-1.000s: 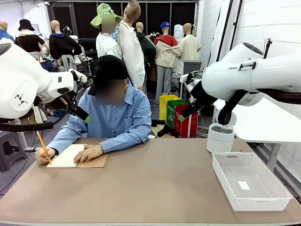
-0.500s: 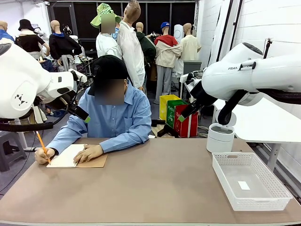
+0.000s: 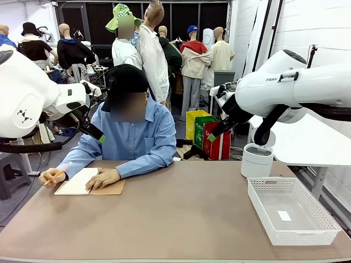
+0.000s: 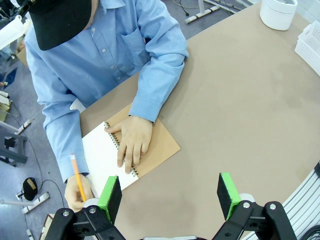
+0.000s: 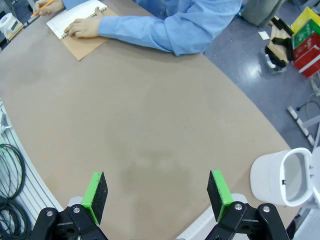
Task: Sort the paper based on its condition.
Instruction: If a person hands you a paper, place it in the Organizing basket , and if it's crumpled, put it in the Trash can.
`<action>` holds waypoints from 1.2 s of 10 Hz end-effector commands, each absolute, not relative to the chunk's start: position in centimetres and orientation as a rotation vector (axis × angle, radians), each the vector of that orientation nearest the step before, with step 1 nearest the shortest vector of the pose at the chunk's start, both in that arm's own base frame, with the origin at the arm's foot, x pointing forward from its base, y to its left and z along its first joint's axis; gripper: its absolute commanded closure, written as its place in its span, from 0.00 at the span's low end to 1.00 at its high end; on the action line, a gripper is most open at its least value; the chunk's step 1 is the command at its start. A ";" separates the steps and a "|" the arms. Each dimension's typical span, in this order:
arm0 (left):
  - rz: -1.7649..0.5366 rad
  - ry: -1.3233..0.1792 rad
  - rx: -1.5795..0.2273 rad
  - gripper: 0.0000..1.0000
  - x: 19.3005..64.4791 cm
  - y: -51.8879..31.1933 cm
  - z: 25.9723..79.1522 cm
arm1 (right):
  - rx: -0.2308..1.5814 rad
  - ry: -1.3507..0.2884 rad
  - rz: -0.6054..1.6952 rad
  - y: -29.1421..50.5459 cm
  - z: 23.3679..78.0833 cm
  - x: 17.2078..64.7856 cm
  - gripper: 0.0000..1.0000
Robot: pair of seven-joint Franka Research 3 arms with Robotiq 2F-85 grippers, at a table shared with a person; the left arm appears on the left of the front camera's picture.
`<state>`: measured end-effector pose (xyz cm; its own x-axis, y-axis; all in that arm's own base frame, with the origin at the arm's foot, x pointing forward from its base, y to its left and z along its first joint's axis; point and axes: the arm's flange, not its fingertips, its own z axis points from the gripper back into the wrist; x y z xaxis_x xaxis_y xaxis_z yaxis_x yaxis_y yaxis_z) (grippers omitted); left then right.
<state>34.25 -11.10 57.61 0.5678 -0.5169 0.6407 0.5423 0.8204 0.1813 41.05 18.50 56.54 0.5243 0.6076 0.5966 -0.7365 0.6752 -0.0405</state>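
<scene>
Brown surface (image 3: 181,213) is carrying a spiral notebook (image 3: 112,189) at its far left, its white paper (image 4: 97,155) lying under a person's hand (image 3: 103,178). The left gripper (image 4: 170,192) and right gripper (image 5: 157,192) are hanging wide open above. The right arm (image 3: 285,90) is showing "FRAN" lettering.
</scene>
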 end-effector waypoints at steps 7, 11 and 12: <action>-0.621 -0.742 -0.037 0.00 34.2 -11.0 57.7 | 0.222 -0.614 0.810 18.6 56.4 41.1 0.00; -0.621 -0.742 -0.037 0.00 34.2 -11.0 57.7 | 0.222 -0.614 0.810 18.6 56.4 41.1 0.00; -0.621 -0.742 -0.037 0.00 34.2 -11.0 57.7 | 0.222 -0.614 0.810 18.6 56.4 41.1 0.00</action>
<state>34.25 -11.10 57.61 0.5678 -0.5169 0.6407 0.5423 0.8204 0.1813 41.05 18.50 56.54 0.5243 0.6076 0.5966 -0.7365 0.6752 -0.0405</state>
